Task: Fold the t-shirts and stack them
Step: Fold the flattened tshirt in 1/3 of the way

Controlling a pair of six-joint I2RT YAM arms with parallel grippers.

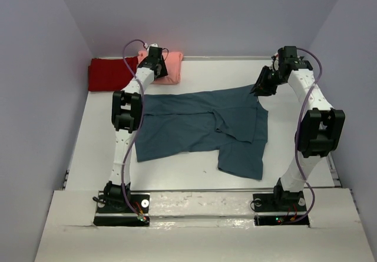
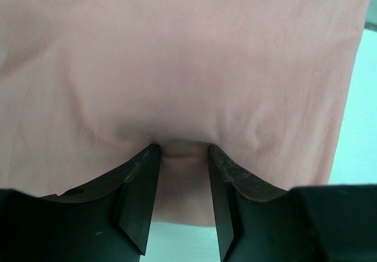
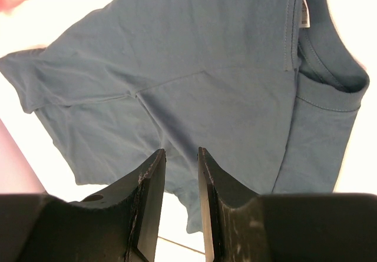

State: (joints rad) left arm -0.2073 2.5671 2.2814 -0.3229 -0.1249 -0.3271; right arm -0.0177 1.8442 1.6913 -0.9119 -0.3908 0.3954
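A large dark teal-blue cotton t-shirt (image 1: 194, 126) is seen spread over the middle of the white surface (image 1: 177, 176), partly doubled over on itself toward the right edge, with one flap reaching down toward the near edge. Its far right corner lies flat on the surface beneath the right tool (image 1: 260, 89), which is held just above the cloth near the far right corner of the surface. In the right wrist view the fingers (image 3: 150, 179) of this tool are set apart with a clear gap above the teal-blue t-shirt, whose body, seams, ribbed collar (image 3: 330, 68) and small white neck label (image 3: 304, 16) are laid out beyond them. A dark red cotton t-shirt (image 1: 106, 73) is folded in the far left corner of the surface, and a salmon-pink cotton t-shirt (image 1: 174, 68) is folded just beside it on its right, the two touching. The left tool (image 1: 155, 57) is lowered onto the salmon-pink cotton t-shirt. In the left wrist view its fingers are set moderately apart with a small ridge of pink cloth between the tips, and puckers are drawn toward them, so the cloth appears to be merely pressed rather than clamped.
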